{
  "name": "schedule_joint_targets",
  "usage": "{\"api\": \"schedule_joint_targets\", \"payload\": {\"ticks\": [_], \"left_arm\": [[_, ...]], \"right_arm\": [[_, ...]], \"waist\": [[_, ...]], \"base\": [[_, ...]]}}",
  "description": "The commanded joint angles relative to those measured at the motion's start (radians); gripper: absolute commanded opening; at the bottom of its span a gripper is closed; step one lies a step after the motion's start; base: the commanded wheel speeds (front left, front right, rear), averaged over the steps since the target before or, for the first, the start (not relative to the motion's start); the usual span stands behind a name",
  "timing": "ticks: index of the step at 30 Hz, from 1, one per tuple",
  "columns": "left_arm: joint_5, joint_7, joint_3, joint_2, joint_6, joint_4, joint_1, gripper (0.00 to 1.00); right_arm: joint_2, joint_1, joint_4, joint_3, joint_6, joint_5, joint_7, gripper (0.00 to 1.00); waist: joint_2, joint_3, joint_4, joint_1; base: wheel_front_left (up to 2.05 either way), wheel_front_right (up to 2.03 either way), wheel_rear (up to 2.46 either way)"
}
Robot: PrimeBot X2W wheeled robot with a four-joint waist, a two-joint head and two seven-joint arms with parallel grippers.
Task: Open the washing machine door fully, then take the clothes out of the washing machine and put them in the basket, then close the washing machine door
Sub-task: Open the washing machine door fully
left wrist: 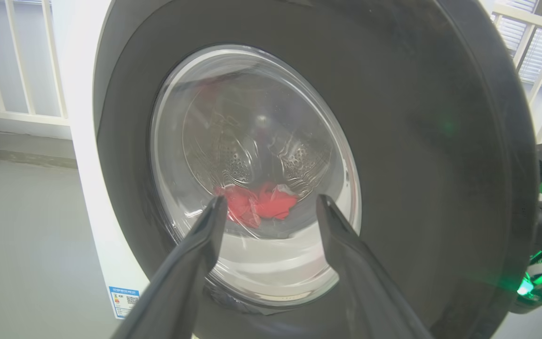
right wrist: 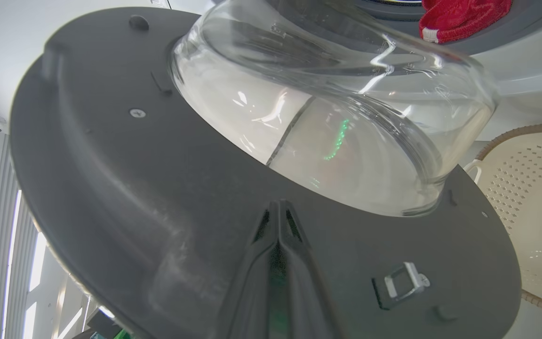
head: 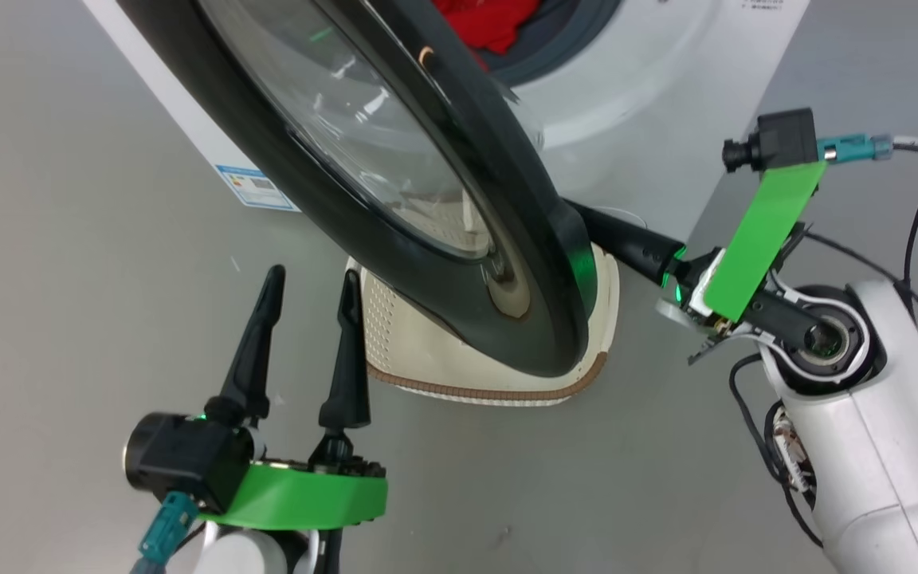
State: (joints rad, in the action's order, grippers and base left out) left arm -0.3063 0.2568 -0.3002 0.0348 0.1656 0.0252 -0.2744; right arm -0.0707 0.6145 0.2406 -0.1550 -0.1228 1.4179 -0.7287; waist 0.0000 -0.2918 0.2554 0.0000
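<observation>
The washing machine door (head: 539, 263) stands partly open, its glass bowl (right wrist: 337, 117) bulging on the inner side. My right gripper (right wrist: 278, 205) is shut, and its tips press on the door's grey inner face just below the bowl; in the head view its fingers (head: 626, 239) run in behind the black rim. In front of the door's outer face (left wrist: 440, 141) my left gripper (head: 312, 275) hangs open and holds nothing. Red clothes (head: 483, 24) lie in the washing machine (head: 642, 104), hanging over the gasket (right wrist: 464, 16). The basket (head: 491, 391) sits on the floor under the door.
Grey floor surrounds the machine. A blue-white label sticker (head: 256, 187) marks the machine's lower corner. A white railing (left wrist: 17, 61) runs behind the machine, and windows show at the right. Loose black cables (head: 917, 231) trail from my right wrist.
</observation>
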Motion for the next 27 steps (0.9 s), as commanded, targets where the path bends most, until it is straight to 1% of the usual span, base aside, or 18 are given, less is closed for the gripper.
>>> {"api": "schedule_joint_targets", "payload": {"ticks": [1,10,15,27], "left_arm": [[0.005,0.005,0.042,0.015,-0.004,0.018,0.017,1.00],[0.002,0.005,0.055,0.015,-0.010,0.002,0.054,1.00],[-0.001,0.005,0.055,0.015,-0.013,0.000,0.070,1.00],[-0.008,0.005,0.061,0.015,-0.015,0.001,0.094,1.00]], "right_arm": [[0.020,-0.022,-0.037,-0.027,-0.008,0.013,0.009,0.00],[0.020,-0.085,-0.063,-0.056,-0.008,0.031,0.031,0.00],[0.020,-0.125,-0.081,-0.067,-0.008,0.038,0.030,0.00],[0.020,-0.179,-0.108,-0.103,-0.008,0.057,0.020,0.00]], "waist": [[0.0000,0.026,0.018,0.0000],[0.0000,0.079,0.052,0.0000],[0.0000,0.103,0.084,0.0000],[0.0000,0.128,0.150,0.0000]], "base": [[0.00,0.00,0.00],[0.00,0.00,0.00],[0.00,0.00,0.00],[0.00,0.00,0.00]]}}
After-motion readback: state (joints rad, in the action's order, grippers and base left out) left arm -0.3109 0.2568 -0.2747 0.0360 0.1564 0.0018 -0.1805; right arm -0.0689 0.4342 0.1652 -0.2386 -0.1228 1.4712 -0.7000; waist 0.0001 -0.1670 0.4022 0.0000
